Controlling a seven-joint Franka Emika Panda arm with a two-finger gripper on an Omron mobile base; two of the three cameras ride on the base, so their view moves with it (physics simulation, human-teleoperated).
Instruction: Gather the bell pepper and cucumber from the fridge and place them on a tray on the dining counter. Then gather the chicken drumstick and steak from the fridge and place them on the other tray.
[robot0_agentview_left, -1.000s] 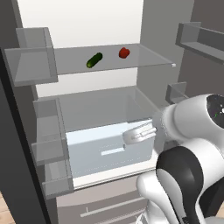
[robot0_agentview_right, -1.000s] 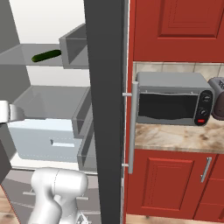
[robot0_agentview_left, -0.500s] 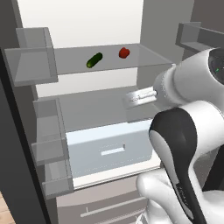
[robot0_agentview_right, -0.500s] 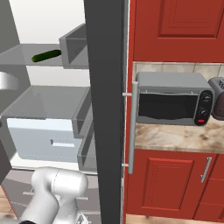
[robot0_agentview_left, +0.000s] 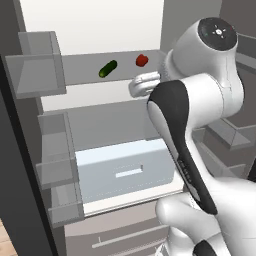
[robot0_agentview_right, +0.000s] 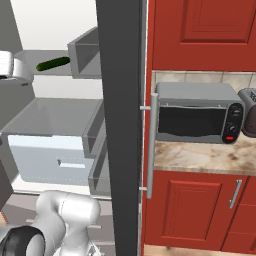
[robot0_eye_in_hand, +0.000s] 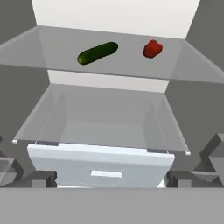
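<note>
Your arm has swung up inside the fridge (robot0_agentview_left: 100, 30): the pincer (robot0_agentview_left: 137, 86) rose from the pale drawer (robot0_agentview_left: 125, 170) to just under the glass shelf (robot0_agentview_left: 85, 70), near the bell pepper (robot0_agentview_left: 142, 60).

A steel microwave (robot0_agentview_right: 197, 112) with a dark door sits on a beige marbled countertop (robot0_agentview_right: 200, 157). Red cabinets (robot0_agentview_right: 202, 32) hang above it, and a red cabinet door (robot0_agentview_right: 185, 212) with a metal handle stands below.
</note>
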